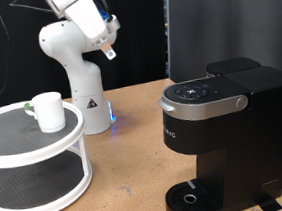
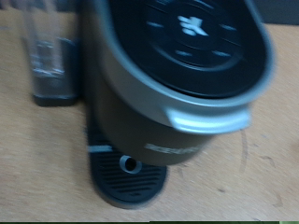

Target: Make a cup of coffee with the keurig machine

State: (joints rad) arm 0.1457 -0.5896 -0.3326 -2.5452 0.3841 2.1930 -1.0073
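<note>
We're up high with the hand (image 1: 110,51), raised well above the desk (image 1: 135,151) near the exterior view's top, with nothing between its fingers that we can see. Whether the fingers are spread or together, we can't tell from here; they're too small in the exterior view and don't show in the wrist view at all.

The cup (image 1: 48,110) sits on the top tier of a white two-level round stand (image 1: 38,186) at the exterior view's left, well apart from the hand. It's upright, its handle (image 1: 28,107) turned to the exterior view's left with a green mark on it.

The coffee machine (image 1: 224,133) stands at the exterior view's right, lid down, and its round drip base (image 1: 195,196) has nothing on it. The wrist camera is looking down on that machine (image 2: 177,84): dark button panel, grey front handle (image 2: 201,117), drip grate (image 2: 131,168) below.

Our read on the cup: rigid, light, probably smooth and slippery, and it would chip if dropped. The rim wall or the handle looks like the place to pinch it. The machine looks heavy and steady; its grey handle is the part to work.
</note>
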